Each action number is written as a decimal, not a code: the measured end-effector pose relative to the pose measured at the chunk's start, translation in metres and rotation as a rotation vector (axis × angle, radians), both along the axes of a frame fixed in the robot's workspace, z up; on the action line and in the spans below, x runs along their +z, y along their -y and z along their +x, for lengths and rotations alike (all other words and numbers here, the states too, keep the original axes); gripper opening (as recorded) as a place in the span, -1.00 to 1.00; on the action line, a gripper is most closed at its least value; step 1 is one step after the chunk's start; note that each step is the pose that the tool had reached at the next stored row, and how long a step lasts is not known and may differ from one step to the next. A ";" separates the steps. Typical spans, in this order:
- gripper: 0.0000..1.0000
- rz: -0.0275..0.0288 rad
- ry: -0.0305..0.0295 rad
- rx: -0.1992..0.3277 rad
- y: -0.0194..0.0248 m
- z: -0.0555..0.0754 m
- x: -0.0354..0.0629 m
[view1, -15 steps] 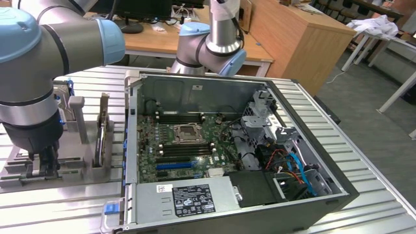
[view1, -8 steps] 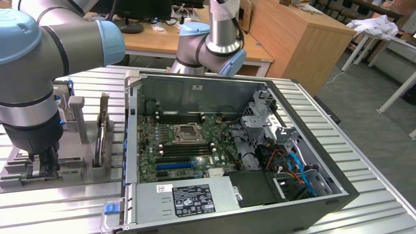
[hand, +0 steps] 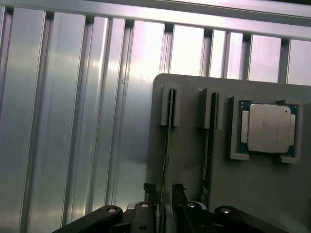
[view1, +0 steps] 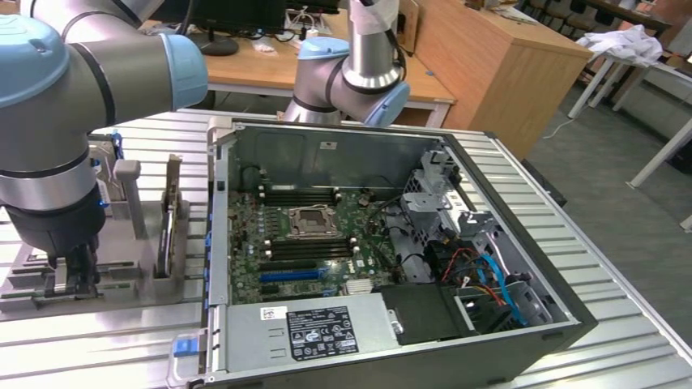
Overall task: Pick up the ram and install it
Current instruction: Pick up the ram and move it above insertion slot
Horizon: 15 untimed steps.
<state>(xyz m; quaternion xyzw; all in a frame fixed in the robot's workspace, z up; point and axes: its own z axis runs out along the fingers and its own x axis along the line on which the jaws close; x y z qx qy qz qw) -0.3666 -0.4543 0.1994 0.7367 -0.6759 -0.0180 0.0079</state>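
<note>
Down low over the ram (hand: 167, 141): a thin green stick, up on its long edge in a slot of the grey holder (hand: 189, 160), w/ a 2nd stick (hand: 209, 145) in the next slot and a square silver chip (hand: 267, 128) in its own nook just beside. Jaws of the gripper (hand: 164, 189) spread a little, one each side of the ram, small gaps showing, so not pinching yet. Prob. very light and stiff, but thin, so easy to bend or crack if twisted. Smooth flat sides, maybe a bit slippery. Best held on the two flat faces, up by the top edge, w/ a soft squeeze. Would want a straight pull out of the slot, no tilt. Holder sat on a silver desk (view1: 97, 348) made of long metal strips w/ grooves between, hard and shiny. From the exterior view: gripper (view1: 67, 275) down at the holder, at the exterior view's left, w/ the open PC case (view1: 573, 320) just beside on the same desk. Green board (view1: 324, 243) flat inside it, long dark slots (view1: 297, 197) next to the square socket. Behind: wood furniture (view1: 487, 73), grey floor (view1: 617, 186), white table legs (view1: 662, 154). Prob. an office or lab room.
</note>
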 end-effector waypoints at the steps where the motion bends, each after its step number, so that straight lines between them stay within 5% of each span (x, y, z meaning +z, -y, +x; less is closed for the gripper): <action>1: -0.46 -0.0001 -0.0001 0.000 0.0000 0.000 0.0001; 15: -0.62 -0.0001 -0.0001 0.000 0.0000 0.000 0.0001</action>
